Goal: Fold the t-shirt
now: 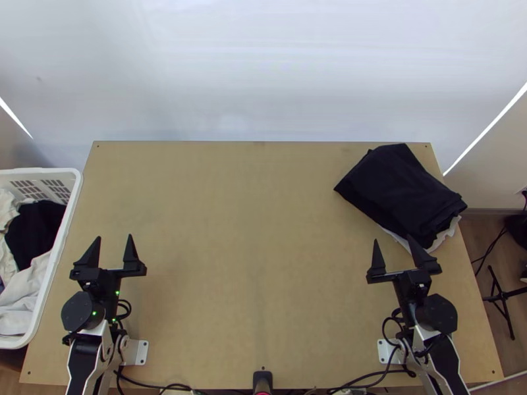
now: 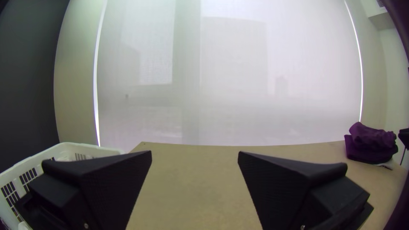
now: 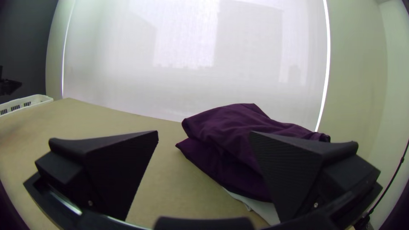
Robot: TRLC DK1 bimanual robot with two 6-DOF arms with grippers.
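Broadly, the worktop [image 1: 250,276] is a light wooden board with bare wood across its middle. At twelve o'clock, beyond its far edge, hangs a pale translucent blind [image 1: 263,79], with a bright slit of light at either side. A dark wall [image 2: 27,81] stands at ten o'clock; a black stand [image 1: 504,296] rests on the wooden floor at three o'clock. Black cables [image 1: 369,380] run along the near edge at five o'clock.

At nine o'clock, beside the worktop, sits a white slotted basket [image 1: 59,172] holding bunched white cloth [image 1: 18,299] and a dark cloth [image 1: 36,230].

At two o'clock on the worktop lies dark folded cloth [image 1: 395,184], layered over a white cloth [image 3: 260,208]; which piece is the t-shirt cannot be told.

The left claw [image 1: 114,236], at nine o'clock, has its fingers apart and empty. The right claw [image 1: 392,238], at three o'clock near the folded cloth, is likewise parted and empty.
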